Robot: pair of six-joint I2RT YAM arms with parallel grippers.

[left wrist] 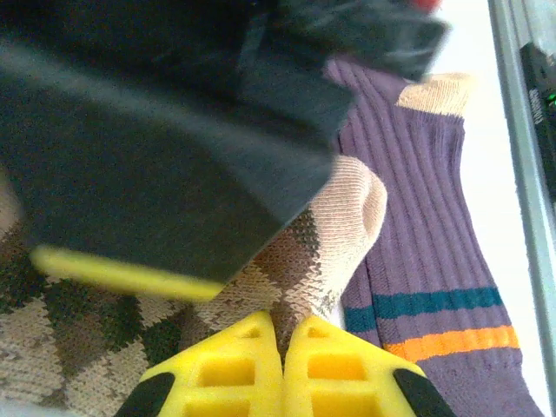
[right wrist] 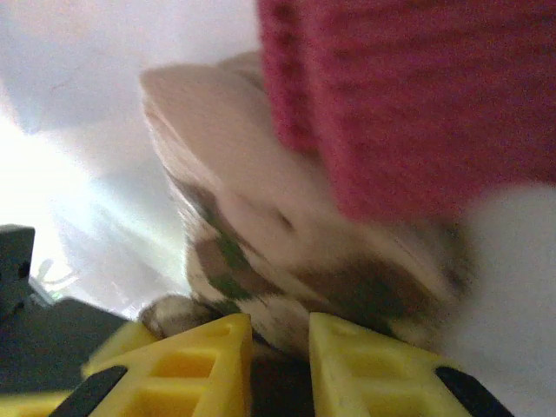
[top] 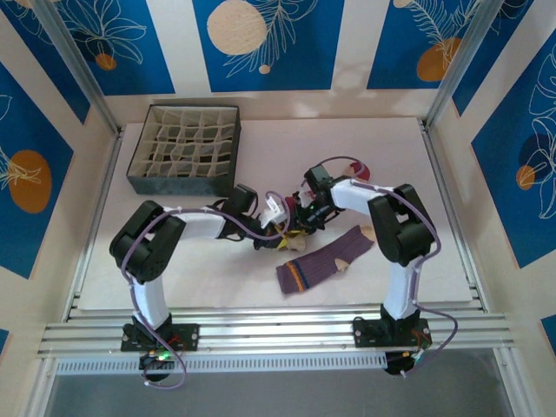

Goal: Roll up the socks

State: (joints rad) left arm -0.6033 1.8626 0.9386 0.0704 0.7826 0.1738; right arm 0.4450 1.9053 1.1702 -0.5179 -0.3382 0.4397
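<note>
I'm pinching the checkered sock [left wrist: 291, 261] with the left end effector [left wrist: 282, 330], the right end effector [right wrist: 276, 334] slightly parted; the purple sock [top: 321, 265] is lying unrolled.

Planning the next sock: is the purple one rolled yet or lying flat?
Flat. The purple sock lies stretched out on the table, striped cuff and tan toe both showing, unrolled.

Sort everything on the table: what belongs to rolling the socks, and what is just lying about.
For the job: checkered sock, purple ribbed sock, red-toed sock.
Lying about: dark grid-divided box.
</note>
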